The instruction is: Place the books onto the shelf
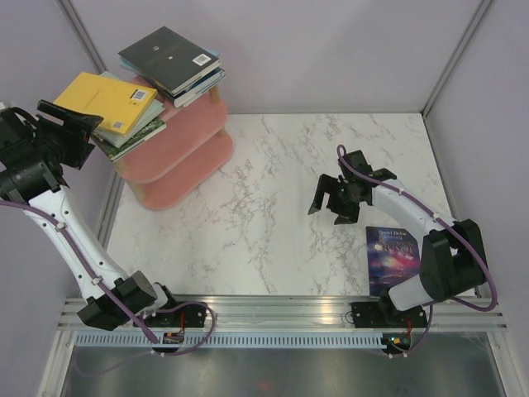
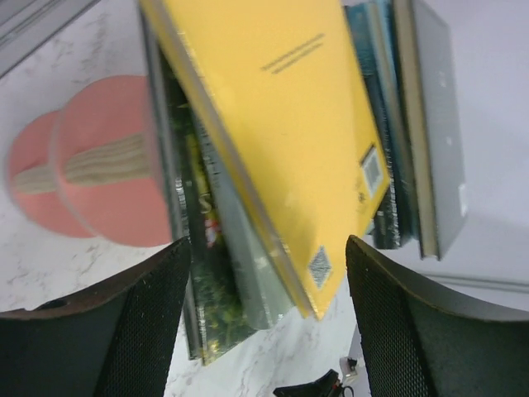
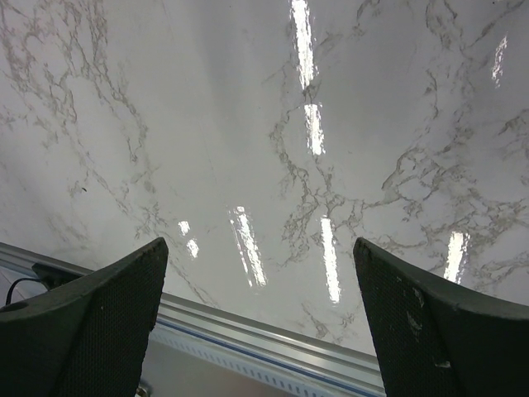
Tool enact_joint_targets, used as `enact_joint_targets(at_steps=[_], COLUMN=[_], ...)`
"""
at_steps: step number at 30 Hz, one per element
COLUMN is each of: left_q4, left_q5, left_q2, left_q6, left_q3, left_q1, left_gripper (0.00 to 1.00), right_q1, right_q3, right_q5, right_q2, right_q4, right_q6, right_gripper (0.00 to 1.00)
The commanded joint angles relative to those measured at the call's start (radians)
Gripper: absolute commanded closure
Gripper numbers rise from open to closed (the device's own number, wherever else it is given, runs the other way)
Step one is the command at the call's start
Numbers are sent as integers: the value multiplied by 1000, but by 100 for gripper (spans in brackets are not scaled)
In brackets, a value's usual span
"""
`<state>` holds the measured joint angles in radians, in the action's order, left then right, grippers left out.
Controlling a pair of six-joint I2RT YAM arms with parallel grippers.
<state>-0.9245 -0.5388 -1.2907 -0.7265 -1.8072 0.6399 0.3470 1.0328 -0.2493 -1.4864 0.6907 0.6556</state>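
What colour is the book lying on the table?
The book has a purple galaxy pattern; top view shows it best.

light: bright, even | glare: streaks on marble table [image 3: 314, 124] | L-wrist: books [image 2: 281, 141] blurred

The pink shelf [image 1: 186, 145] stands at the counter's [image 1: 273, 182] far left. A stack topped by a black book [image 1: 169, 56] lies on its top board, another topped by a yellow book [image 1: 106, 99] on the same board, the left pincer [image 1: 78, 132] just beside it. The right pincer [image 1: 331, 207] hangs spread over the counter, a purple galaxy book [image 1: 390, 252] flat nearby
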Motion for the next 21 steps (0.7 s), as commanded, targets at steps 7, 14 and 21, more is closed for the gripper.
enact_joint_targets(at_steps=[7,14,21], left_q4=[-200,-102,45], left_q5=[111,-100,-119], left_q2=[13,13,85], left_q6=[67,-43,-59], left_q3=[-296,-468,-244], left_q1=[27,27,-311], left_gripper=[23,30,32], right_q1=[3,3,-23], right_q3=[-23,-22,52], right_q5=[13,44,111], right_q2=[32,48,58], right_q4=[-8,-10,12], right_q6=[-25,-24,-28], right_gripper=[4,3,3])
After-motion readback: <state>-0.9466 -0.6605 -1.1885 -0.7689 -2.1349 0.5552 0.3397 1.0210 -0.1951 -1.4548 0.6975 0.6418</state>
